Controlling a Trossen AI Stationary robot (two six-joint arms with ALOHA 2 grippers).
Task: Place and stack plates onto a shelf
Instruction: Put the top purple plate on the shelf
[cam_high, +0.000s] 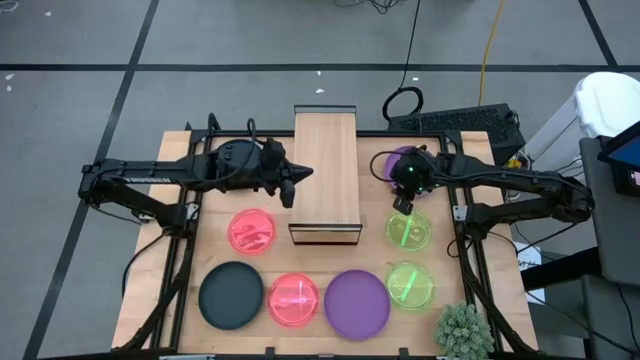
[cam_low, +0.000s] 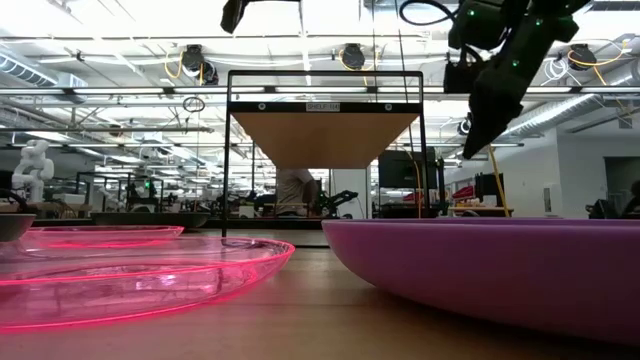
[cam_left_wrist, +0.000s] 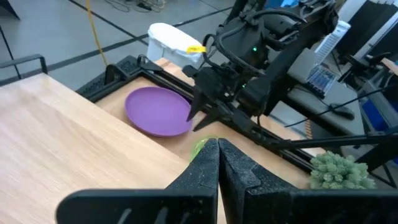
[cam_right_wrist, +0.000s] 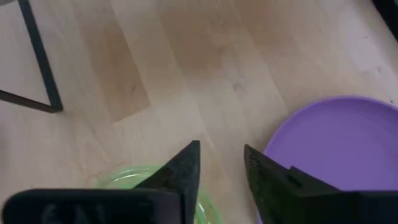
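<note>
Right gripper slightly parted, empty, over translucent green plate, left gripper closed beside wood-topped black-framed shelf, 2 purple plates nearby

A wooden table was seen from above, with the shelf placed at its middle, its light plank top running from the far edge toward the near side. The left gripper was held just beside the shelf's left edge, its fingers closed together. The right gripper was held over the far green plate, near a purple plate partly hidden under the arm; its fingers were slightly open. A pink plate was lying left of the shelf. Along the near side a dark plate, a second pink plate, a second purple plate and a second green plate were lined up. A small green plant was standing at the near right corner.
</note>
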